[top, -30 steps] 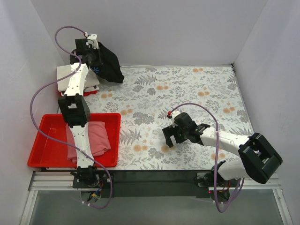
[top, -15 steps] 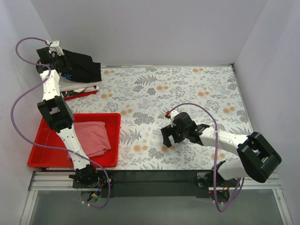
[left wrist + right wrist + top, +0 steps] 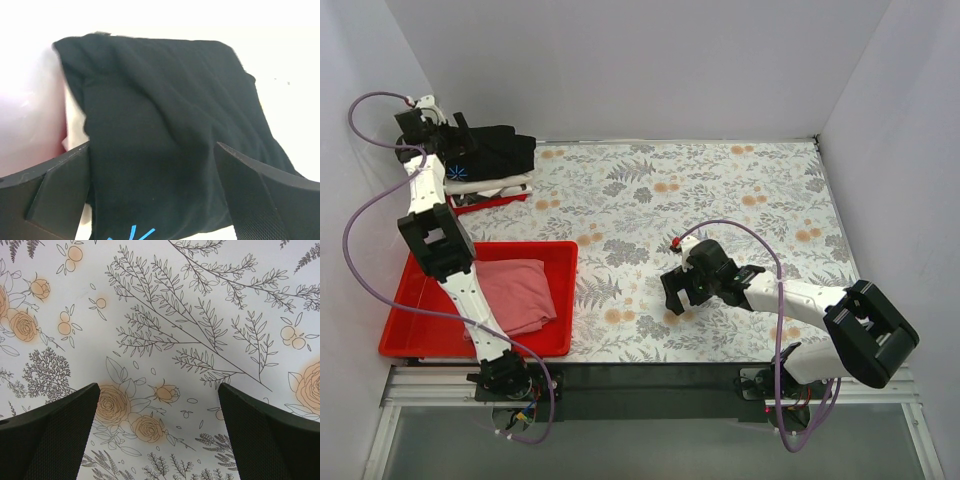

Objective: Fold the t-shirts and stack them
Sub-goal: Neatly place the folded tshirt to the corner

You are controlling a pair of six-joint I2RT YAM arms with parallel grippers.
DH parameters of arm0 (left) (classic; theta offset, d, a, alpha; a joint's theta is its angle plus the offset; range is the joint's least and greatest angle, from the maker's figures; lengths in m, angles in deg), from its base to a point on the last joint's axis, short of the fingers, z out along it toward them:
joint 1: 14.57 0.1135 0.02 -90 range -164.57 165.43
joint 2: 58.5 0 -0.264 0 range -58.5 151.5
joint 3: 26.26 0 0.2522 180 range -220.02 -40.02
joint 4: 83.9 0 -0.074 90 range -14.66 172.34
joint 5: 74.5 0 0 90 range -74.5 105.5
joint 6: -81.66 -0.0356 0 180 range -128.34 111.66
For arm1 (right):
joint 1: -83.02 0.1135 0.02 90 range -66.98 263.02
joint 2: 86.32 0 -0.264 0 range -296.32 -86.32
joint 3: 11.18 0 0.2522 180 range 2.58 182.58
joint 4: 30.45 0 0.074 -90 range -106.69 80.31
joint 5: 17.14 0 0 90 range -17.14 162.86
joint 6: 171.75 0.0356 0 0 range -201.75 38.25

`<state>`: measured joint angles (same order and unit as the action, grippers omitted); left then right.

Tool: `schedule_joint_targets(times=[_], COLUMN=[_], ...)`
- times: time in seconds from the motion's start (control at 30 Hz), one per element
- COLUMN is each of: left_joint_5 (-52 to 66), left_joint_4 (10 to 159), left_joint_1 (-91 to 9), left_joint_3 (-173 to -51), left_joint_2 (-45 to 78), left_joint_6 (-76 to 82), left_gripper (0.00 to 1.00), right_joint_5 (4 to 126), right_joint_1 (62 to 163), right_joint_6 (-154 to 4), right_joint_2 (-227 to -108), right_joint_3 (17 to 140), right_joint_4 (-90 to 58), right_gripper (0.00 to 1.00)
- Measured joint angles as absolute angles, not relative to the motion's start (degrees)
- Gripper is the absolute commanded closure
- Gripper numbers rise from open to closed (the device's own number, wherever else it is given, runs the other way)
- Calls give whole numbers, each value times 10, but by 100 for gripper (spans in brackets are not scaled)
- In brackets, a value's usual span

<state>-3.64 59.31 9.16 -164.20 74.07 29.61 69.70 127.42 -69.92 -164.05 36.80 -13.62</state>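
The folded black t-shirt [image 3: 495, 152] lies on the cream-white t-shirt [image 3: 506, 186], which rests on other folded t-shirts [image 3: 480, 204] at the back left. My left gripper [image 3: 458, 152] is at the black shirt's left end, open. In the left wrist view the black t-shirt [image 3: 165, 130] fills the space between the widely spread fingers [image 3: 55, 192], and a strip of the cream-white t-shirt [image 3: 75, 125] shows beside it. The dusty pink t-shirt [image 3: 515, 295] lies folded in the red tray [image 3: 420, 335]. My right gripper [image 3: 678, 297] hovers open over the floral tablecloth [image 3: 165, 315], holding nothing.
White walls close in the table at the back and on both sides. The left arm stretches along the left wall over the tray. The floral cloth [image 3: 720, 190] covers the table from the tray to the right wall.
The left arm swung the black t-shirt from the back leftwards over the stack of t-shirts and laid it on the cream-white one; its jaws opened. The right gripper barely shifted.
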Motion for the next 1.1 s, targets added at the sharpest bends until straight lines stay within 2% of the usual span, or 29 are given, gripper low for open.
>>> schedule_joint_targets(times=[0.2,0.4,0.5,0.8,0.93,1.1], left_joint_5=[29,134,170,241,256,284], left_joint_4=[604,609,627,771,794,770], left_joint_1=[84,30,-5,-153,-238,-295], left_joint_3=[-1613,-1539,-1451,-1110,-993,-871], left_joint_2=[726,650,549,137,42,-12], left_joint_6=[309,337,377,458,482,514], left_gripper=[7,7,7,7,8,9], right_joint_5=[697,710,725,758,760,749], right_joint_1=[1274,1274,1274,1224,1163,1069], right_joint_6=[-699,-697,-697,-706,-718,-730], right_joint_2=[-1641,-1626,-1608,-1573,-1573,-1575], right_joint_3=[369,370,377,432,460,482], right_joint_4=[-135,-113,-97,-90,-90,-91], right_gripper=[4,2,2,2,2,2])
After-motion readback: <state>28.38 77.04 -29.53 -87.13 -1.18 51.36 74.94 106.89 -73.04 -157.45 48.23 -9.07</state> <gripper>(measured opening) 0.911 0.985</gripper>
